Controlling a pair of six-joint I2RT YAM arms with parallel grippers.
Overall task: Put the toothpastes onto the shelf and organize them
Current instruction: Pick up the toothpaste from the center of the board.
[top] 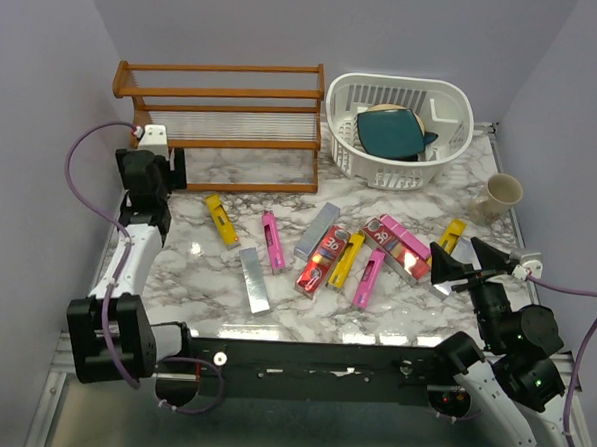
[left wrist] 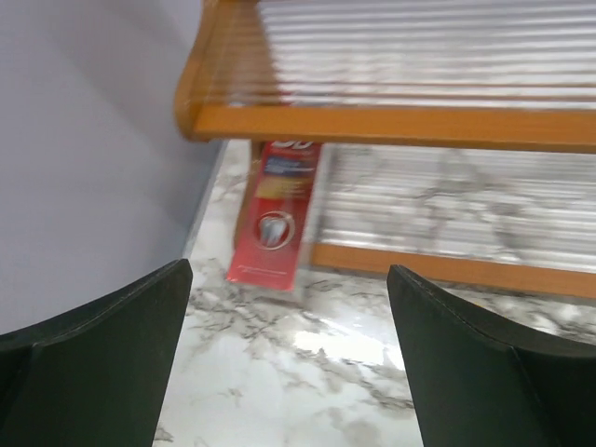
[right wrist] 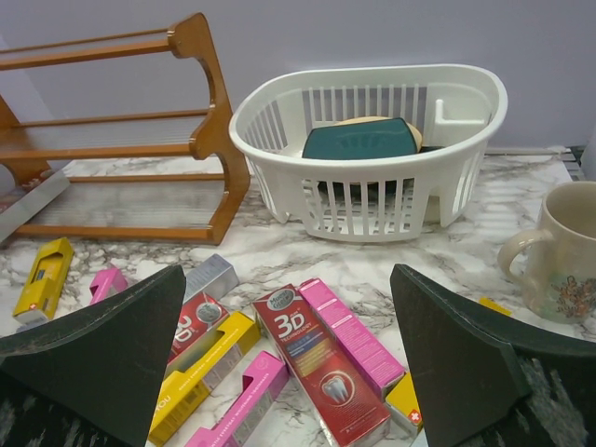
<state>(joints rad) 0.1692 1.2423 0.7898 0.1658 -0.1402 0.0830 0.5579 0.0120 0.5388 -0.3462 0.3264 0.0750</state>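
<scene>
Left gripper (left wrist: pixel 289 268) gapes empty at the shelf (top: pixel 220 92), far-left corner of the table (top: pixel 304 314); one red toothpaste (left wrist: pixel 275 214) lies at its bottom left end. Right gripper (top: pixel 462 260) is wide open and empty by the near-right edge. Likely next: pick from the loose toothpastes (top: pixel 322 255) at centre.

shelf (top: pixel 225 93): smooth orange-brown wood, slight sheen; its slats (top: pixel 245 131): clear, plastic-looking | table (top: pixel 205 279): glossy marble-look top, pretty reflective | toothpastes (top: pixel 317 270): shiny printed card cartons; silver carton (top: pixel 256 281) mirror-ish | basket (top: pixel 437 156): smooth white plastic | mug (top: pixel 496 199): glazed ceramic by the looks | right gripper (right wrist: pixel 289 279) fingers (right wrist: pixel 102 363): matt black, bit grainy
</scene>
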